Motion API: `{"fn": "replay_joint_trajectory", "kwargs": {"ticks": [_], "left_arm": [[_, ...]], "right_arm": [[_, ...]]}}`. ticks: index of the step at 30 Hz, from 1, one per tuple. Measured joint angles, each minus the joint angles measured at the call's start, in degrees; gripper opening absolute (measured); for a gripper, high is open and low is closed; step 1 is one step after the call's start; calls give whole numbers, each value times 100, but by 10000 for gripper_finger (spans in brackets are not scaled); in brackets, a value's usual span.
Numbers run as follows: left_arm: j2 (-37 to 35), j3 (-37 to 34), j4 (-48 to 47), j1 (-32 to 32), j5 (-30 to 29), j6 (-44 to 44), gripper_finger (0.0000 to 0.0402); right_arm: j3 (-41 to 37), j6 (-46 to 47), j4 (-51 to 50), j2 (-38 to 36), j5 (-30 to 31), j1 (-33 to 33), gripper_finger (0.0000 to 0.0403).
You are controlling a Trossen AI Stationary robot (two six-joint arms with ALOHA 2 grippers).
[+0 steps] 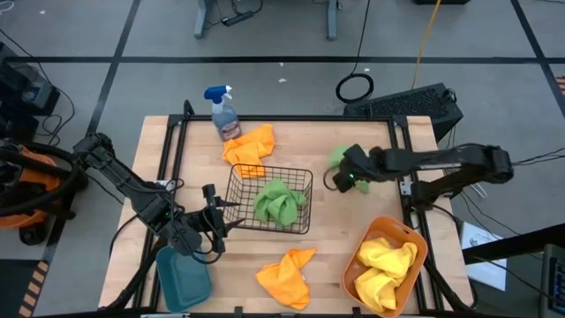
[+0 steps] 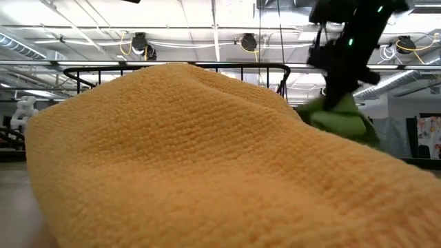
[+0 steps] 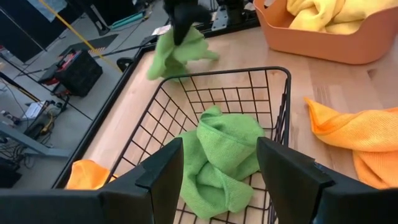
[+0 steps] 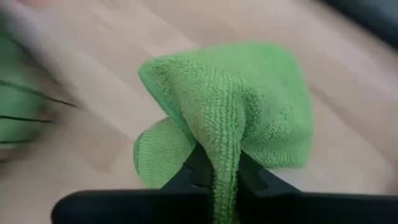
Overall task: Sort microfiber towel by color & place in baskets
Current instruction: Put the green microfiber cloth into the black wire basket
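**Right tool pinching green towel beside wire basket**

Right tool [image 1: 340, 179]: fingers clamped on a green towel [image 4: 239, 109], which hangs bunched from the tips above the bare counter [image 1: 340, 238], just right of the wire basket [image 1: 238, 187]. The right wrist view shows the cloth pinched between the two dark fingers, its folds draping forward over wood. In the low view the same towel [image 2: 337, 117] dangles under the dark arm, past a big orange mound that fills the near field.

Left tool [image 3: 221, 171]: jaws partly apart, holding nothing, poised at the left edge of the wire basket, looking across it. One green towel [image 1: 279, 202] lies crumpled inside that basket.

Containers:
- Wire basket: mid-counter, one green towel inside.
- Orange tub [image 1: 353, 276]: near-right corner, filled with yellow towels [image 1: 387, 265].
- Teal tub [image 1: 184, 278]: near-left corner, beside the left arm; I cannot tell whether anything is in it.

Loose cloths:
- Orange towel [image 1: 250, 147]: far side, touching the wire basket's far rim, next to a spray bottle [image 1: 224, 113].
- Second orange towel [image 1: 287, 276]: near edge, between the teal tub and the orange tub, apart from both.
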Motion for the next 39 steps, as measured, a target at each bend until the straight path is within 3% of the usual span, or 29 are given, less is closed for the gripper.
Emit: {"fn": "replay_joint_trajectory", "kwargs": {"ticks": [7,15,23,34,39], "left_arm": [[0,-2,192,0,-4,131,209],[21,-2,711,85,-29,567,209],[277,-2,807,390,-42,823,209],[667,-2,1368,476,-45,1731,209],[667,-2,1296,424,-142,2205,209]], "right_arm": [[256,-611,1630,-598,1041,1624,8],[275,-3537,4662,-252,2145,3206,8],[275,-5517,6994,474,2124,3849,8],[275,-7368,8593,1290,2074,3927,8],[275,-7773,9039,1390,1291,3930,8]]}}
